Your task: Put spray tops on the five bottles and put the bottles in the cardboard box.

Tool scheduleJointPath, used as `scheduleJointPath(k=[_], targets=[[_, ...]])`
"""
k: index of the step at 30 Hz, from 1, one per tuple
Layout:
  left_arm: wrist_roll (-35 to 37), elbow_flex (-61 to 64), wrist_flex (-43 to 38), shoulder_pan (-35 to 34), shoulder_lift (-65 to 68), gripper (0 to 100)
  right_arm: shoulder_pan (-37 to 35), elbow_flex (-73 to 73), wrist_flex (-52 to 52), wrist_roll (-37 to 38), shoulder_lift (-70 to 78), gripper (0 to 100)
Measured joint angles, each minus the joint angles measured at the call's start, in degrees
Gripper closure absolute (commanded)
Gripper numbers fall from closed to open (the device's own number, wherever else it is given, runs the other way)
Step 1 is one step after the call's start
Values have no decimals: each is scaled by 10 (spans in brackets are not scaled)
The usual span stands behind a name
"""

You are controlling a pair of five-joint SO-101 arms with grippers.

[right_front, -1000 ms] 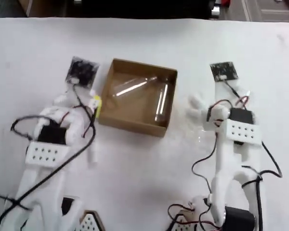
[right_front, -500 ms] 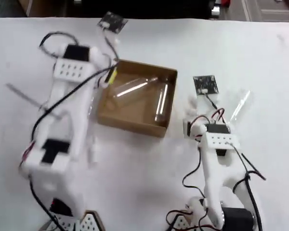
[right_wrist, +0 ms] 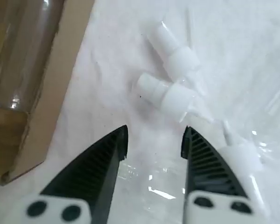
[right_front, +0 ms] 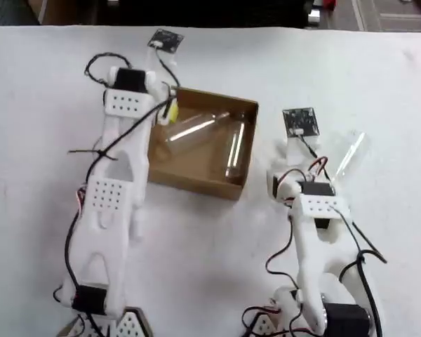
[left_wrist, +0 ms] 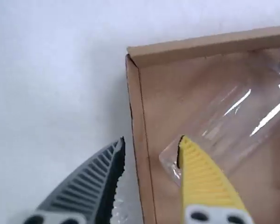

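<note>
Saw the left arm point(right_front: 116, 196) stretched long across the table point(right_front: 379, 70), left gripper point(left_wrist: 151, 139) spread open astride a corner wall of the cardboard box point(right_front: 196, 184): yellow finger point(left_wrist: 203, 182) inside, grey finger point(left_wrist: 91, 191) outside. Found the right gripper point(right_wrist: 155, 129) parted too, empty, low above 3 white spray tops point(right_wrist: 175, 95) beside the box. Counted 2 clear bottles point(right_front: 193, 128) lying inside.

Boxed bottle point(left_wrist: 233, 121): far end within the edge.
</note>
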Motion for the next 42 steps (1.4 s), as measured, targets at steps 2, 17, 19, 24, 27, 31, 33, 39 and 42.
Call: scheduleJointPath(k=[2,17,19,24,27,31,33,39,42], targets=[[0,-4,1,2,11,980,1,0,-1,0,0,836],[97,-4,17,-27,12,980,1,0,-8,0,0,836],[99,-4,17,-27,12,980,1,0,-10,0,0,836],[101,80,13,-4,-25,980,1,0,-16,0,0,836],[132,181,12,14,-84,980,1,0,-17,0,0,836],[175,312,12,21,-159,980,1,0,-17,0,0,836],[178,362,12,23,-186,980,1,0,-17,0,0,836],[147,444,12,26,-233,980,1,4,-17,0,0,836],[115,450,12,26,-237,980,1,9,-17,0,0,836]])
